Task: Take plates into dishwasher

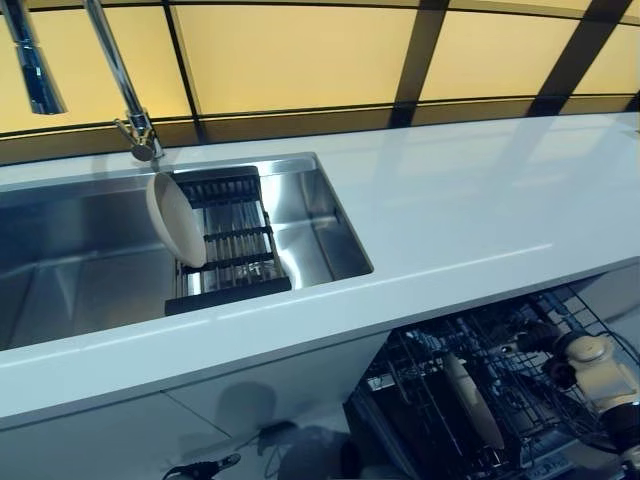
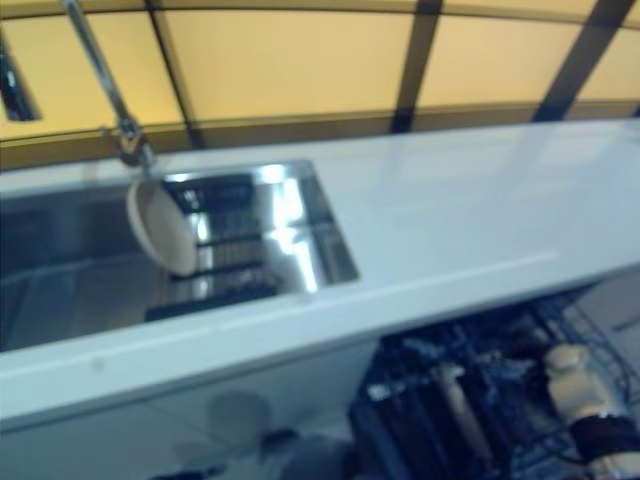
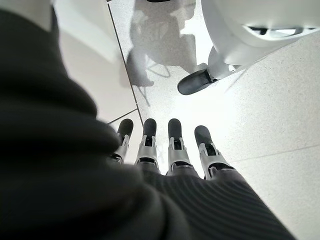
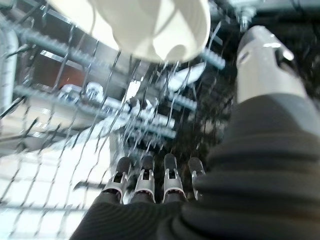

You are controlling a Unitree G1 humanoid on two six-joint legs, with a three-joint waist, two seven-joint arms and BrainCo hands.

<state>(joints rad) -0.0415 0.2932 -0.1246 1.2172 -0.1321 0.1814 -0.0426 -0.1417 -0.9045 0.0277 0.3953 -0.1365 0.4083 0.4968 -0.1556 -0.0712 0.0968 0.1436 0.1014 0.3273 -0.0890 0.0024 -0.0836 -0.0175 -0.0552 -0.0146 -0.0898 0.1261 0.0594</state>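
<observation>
A cream plate [image 1: 178, 220] stands on edge in a black dish rack [image 1: 235, 250] inside the steel sink [image 1: 80, 270]. Below the counter the dishwasher's wire rack [image 1: 450, 370] is pulled out, and another cream plate [image 1: 475, 400] stands on edge in it. My right arm [image 1: 595, 365] reaches down at the rack's right side. In the right wrist view my right hand [image 4: 150, 185] has straight fingers and holds nothing, and a cream dish [image 4: 150, 25] sits in the wires just past it. My left hand [image 3: 175, 145] hangs open over the floor.
A white countertop [image 1: 460, 200] runs to the right of the sink. A tall tap [image 1: 125, 90] stands behind the sink. Yellow wall panels [image 1: 300, 50] rise behind the counter. White cabinet fronts [image 1: 150, 420] are below the sink.
</observation>
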